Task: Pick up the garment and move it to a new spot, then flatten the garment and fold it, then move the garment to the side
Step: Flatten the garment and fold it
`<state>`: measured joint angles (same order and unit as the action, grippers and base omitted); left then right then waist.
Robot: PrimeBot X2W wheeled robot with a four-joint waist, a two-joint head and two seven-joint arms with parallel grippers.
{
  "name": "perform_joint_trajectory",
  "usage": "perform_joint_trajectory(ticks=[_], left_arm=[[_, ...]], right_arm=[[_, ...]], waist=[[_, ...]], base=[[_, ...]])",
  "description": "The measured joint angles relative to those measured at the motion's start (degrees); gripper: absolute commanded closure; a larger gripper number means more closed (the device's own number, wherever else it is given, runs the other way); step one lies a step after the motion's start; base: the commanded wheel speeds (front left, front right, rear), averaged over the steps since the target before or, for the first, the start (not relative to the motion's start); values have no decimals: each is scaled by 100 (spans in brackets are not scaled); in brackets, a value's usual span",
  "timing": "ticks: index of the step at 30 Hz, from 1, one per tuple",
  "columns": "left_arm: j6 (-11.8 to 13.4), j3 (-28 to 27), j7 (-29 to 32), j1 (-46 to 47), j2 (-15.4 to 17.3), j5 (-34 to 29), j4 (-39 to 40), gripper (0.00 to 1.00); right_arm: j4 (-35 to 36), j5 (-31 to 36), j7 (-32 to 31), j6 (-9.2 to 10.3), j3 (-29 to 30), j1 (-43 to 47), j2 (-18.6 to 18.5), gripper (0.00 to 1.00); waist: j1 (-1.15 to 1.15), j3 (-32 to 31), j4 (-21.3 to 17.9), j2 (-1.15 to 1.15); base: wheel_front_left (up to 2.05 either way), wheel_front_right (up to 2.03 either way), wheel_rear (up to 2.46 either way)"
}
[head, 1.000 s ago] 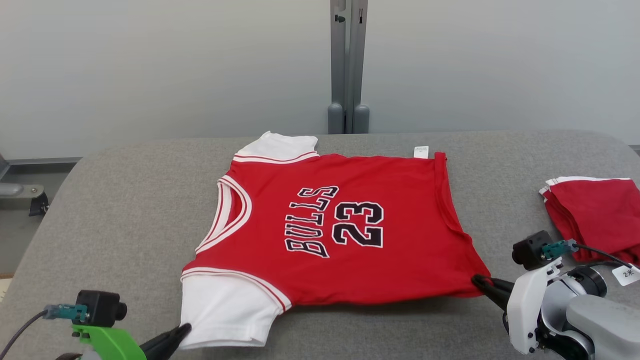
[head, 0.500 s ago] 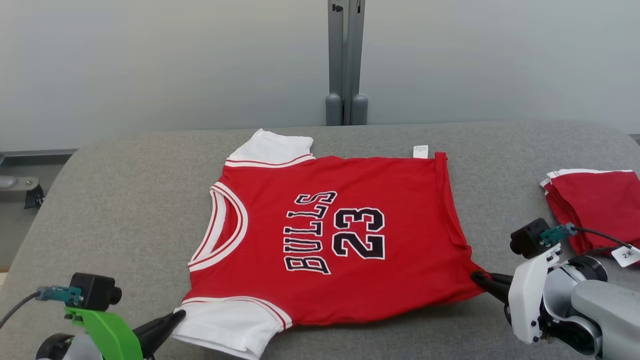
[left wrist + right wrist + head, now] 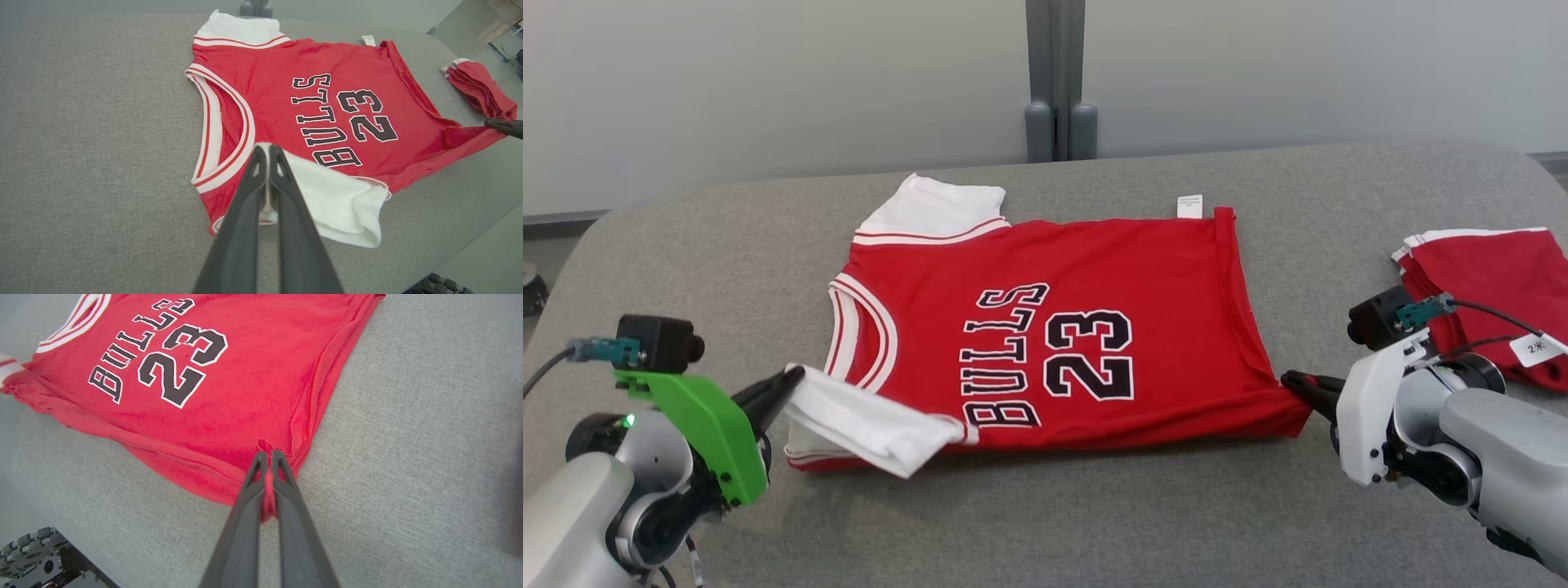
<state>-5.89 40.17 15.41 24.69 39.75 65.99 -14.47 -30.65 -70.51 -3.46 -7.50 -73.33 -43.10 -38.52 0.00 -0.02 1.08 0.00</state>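
The jersey (image 3: 1054, 327) lies face up in the middle of the table (image 3: 1094, 523), collar toward 9 o'clock and hem toward 3 o'clock. Its body is spread smooth, and the print reads sideways.

The left gripper (image 3: 796, 377), at 8 o'clock from the jersey, is clenched on the near sleeve (image 3: 866, 425). The white cloth is pinched between its fingers and carried up over the shoulder, so it drapes toward the lettering. The right gripper (image 3: 1289, 380), at 4 o'clock, is clamped on the near hem corner, with red cloth bunched between its fingers.

The near side edge between the two grips seems raised a little off the table, going by the shadow under it. It may only be bunched there.

By the look of it, the move to a new spot and the flattening are done. The fold is judged to be just starting, with only the near sleeve turned in. The far sleeve (image 3: 935, 208), at 11 o'clock, lies flat and untouched, and a small label (image 3: 1189, 206) shows at the far hem corner.

Still to do are laying the near side over, folding the far side, and doubling the length. Last comes the move aside, perhaps toward the pile (image 3: 1494, 278) of folded red garments at 3 o'clock.
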Motion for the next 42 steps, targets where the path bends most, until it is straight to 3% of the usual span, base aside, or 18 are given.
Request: perform_joint_trajectory(ticks=[9, 23, 24, 25, 26, 27, 34, 37, 39, 42], left_arm=[[189, 38, -189, 953, -509, -498, -1102, 100], [174, 517, -328, 1818, -1113, -1213, -2472, 100], [158, 532, -353, 1843, -1152, -1229, -2527, 100], [158, 537, -380, 1866, -1226, -1229, -2629, 100], [162, 548, -450, 1883, -1273, -1248, -2710, 57], [188, 549, -531, 1901, -1304, -1279, -2777, 0], [220, 528, -1232, 1960, -1514, -1418, -3255, 0], [250, 379, -1813, 1953, -1581, -1415, -3297, 0], [229, 258, -2249, 1905, -1663, -1343, -3230, 0], [270, 120, -2848, 1686, -1751, -1366, -3073, 0]], right_arm=[[-491, 67, 176, 0, -2, -471, 350, 100], [-811, 111, 524, 0, -5, -860, 543, 100], [-818, 116, 593, 0, -7, -882, 546, 78], [-848, 148, 761, 0, -5, -918, 556, 0], [-900, 159, 868, 0, -5, -948, 566, 0], [-931, 159, 955, 0, -4, -962, 569, 0], [-1134, 82, 1606, 0, 5, -946, 570, 0], [-1161, 92, 1797, 0, 176, -836, 523, 0], [-1120, 232, 1828, 1, 591, -746, 486, 0], [-768, 809, 1849, 1, 1766, -509, 500, 0]], waist=[[0, 453, -209, 0], [0, 1045, -305, 0], [0, 1059, -291, 0], [0, 1073, -266, 0], [0, 1081, -244, 0], [0, 1084, -227, 0], [0, 935, -125, 0], [0, 806, -82, 0], [0, 700, -45, 0], [0, 543, 7, 0]], base=[[0, 0, 0], [0, 0, 0], [0, 0, 0], [0, 0, 0], [0, 0, 0], [0, 0, 0], [0, 0, 0], [0, 0, 0], [0, 0, 0], [0, 0, 0]])
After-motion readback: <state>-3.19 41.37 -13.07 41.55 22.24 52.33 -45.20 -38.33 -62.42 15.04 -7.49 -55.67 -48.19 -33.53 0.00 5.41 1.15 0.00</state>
